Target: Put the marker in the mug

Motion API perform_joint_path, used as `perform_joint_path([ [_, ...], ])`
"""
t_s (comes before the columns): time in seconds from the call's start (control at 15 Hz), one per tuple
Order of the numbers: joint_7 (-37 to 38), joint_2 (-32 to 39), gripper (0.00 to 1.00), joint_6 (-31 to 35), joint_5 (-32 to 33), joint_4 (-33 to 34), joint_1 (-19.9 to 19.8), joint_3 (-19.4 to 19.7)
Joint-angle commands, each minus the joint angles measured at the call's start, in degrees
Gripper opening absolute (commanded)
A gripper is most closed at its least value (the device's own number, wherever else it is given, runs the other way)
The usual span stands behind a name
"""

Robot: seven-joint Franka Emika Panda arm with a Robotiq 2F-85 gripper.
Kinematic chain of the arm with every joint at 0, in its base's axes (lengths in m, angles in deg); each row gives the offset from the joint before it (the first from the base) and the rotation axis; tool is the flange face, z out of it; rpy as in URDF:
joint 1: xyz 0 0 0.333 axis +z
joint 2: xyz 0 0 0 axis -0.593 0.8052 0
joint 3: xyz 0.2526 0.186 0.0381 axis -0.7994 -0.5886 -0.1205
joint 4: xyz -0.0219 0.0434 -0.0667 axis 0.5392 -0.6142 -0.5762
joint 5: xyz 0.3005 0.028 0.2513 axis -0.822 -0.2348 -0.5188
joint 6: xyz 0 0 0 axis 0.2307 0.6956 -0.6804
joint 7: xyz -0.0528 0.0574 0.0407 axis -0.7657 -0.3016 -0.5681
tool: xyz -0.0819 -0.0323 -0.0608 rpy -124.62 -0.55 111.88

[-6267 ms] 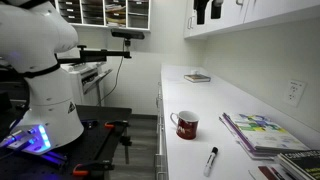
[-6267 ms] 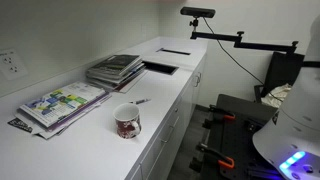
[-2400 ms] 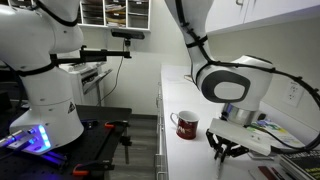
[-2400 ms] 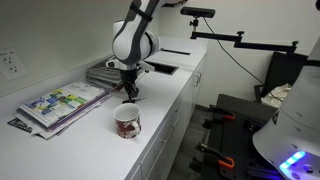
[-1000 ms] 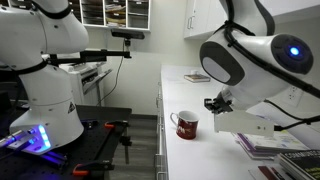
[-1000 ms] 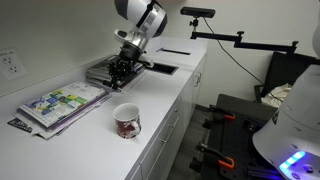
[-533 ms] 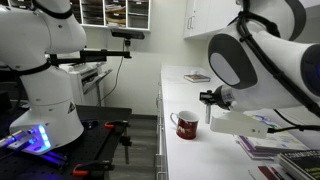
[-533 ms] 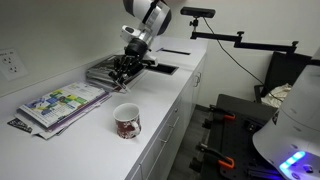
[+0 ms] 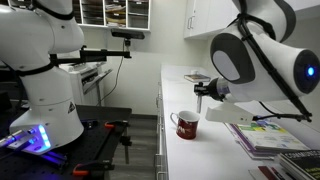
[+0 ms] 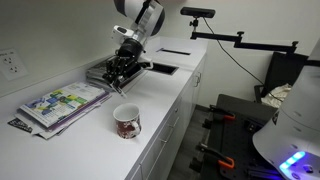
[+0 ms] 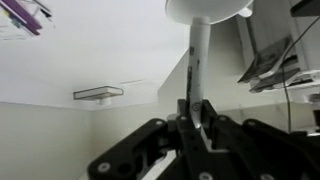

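Observation:
The dark red mug (image 9: pixel 186 124) with a white design stands upright near the counter's front edge, and both exterior views show it (image 10: pixel 127 121). My gripper (image 9: pixel 201 89) hangs in the air above and behind the mug, apart from it (image 10: pixel 122 68). In the wrist view the gripper (image 11: pixel 195 106) is shut on the marker (image 11: pixel 196 60), a slim pale stick that juts straight out from between the fingers. Its far end meets a pale round shape at the picture's edge, and I cannot tell what that shape is.
Colourful magazines (image 10: pixel 62 102) lie on the white counter (image 10: pixel 95 140) beside the mug, also seen in an exterior view (image 9: pixel 262 132). A darker stack (image 10: pixel 105 72) sits under the gripper. A flat book (image 9: pixel 197 77) lies further along. The counter drops off toward the floor.
The gripper, now shut on the marker, has drifted down and along the counter to a spot over and behind the mug. The mug has not moved.

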Motion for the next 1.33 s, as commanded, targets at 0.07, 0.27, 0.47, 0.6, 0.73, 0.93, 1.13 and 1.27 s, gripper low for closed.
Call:
perform_joint_path([
  [0.07, -1.1, 2.7, 0.05, -5.1, -0.6, 2.8, 2.8, 2.1],
  [0.27, -1.4, 5.6, 0.05, -6.6, -0.4, 4.5, 3.2, 2.2],
  [0.47, -1.2, 9.0, 0.05, -7.7, -0.1, 6.2, 3.3, 2.3],
  [0.6, -1.7, 10.4, 0.05, -7.1, 0.1, 6.8, 3.5, 2.3],
  [0.73, -1.8, 11.1, 0.44, -6.9, 0.6, 7.3, 3.6, 2.3],
  [0.93, -3.9, 9.9, 0.66, -5.7, 0.9, 6.7, 4.0, 2.3],
  [1.13, -3.2, 6.6, 0.88, -1.1, 1.4, 4.3, 5.8, 3.4],
  [1.27, 0.0, 3.3, 1.0, 4.5, 2.0, 1.5, 7.9, 4.4],
])
